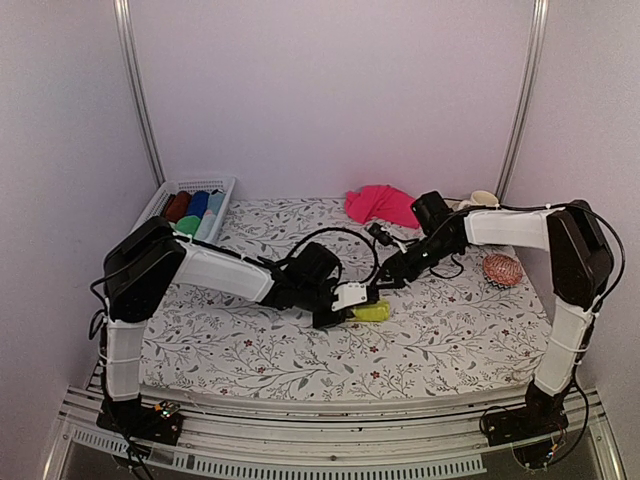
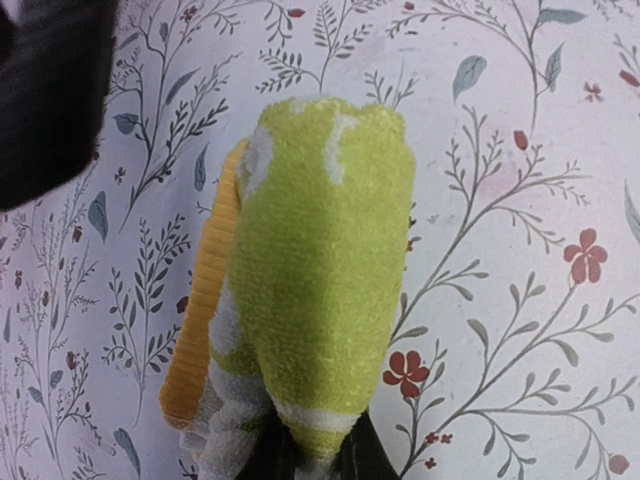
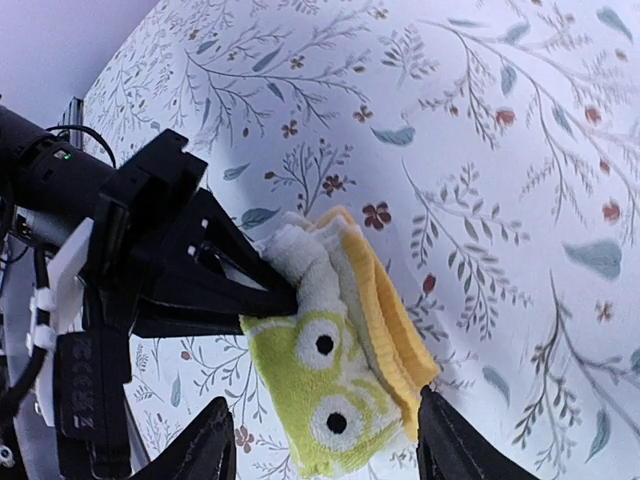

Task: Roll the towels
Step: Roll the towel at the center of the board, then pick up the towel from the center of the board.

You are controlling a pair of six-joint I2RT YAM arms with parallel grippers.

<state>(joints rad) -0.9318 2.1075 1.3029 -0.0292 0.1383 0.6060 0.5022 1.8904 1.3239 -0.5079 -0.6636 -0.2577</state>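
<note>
The lime-yellow towel [image 1: 373, 312] lies rolled up on the flowered table cover, mid-table. Its orange edge and white pattern show in the left wrist view [image 2: 320, 280] and the right wrist view [image 3: 330, 375]. My left gripper [image 1: 340, 308] is shut on the near end of the roll, and its dark fingertips [image 2: 350, 455] pinch the cloth. My right gripper [image 3: 320, 400] stands open over the roll's other end, one finger [image 3: 200, 445] on each side, the right one close to the orange edge. The hot pink towel [image 1: 380, 203] lies crumpled at the back of the table.
A white basket [image 1: 165, 192] with dark red, blue and green rolls of cloth stands at the back left. A round red-orange woven pad [image 1: 502, 269] lies at the right, beside the right arm. Cables trail near the pink towel. White walls close in three sides.
</note>
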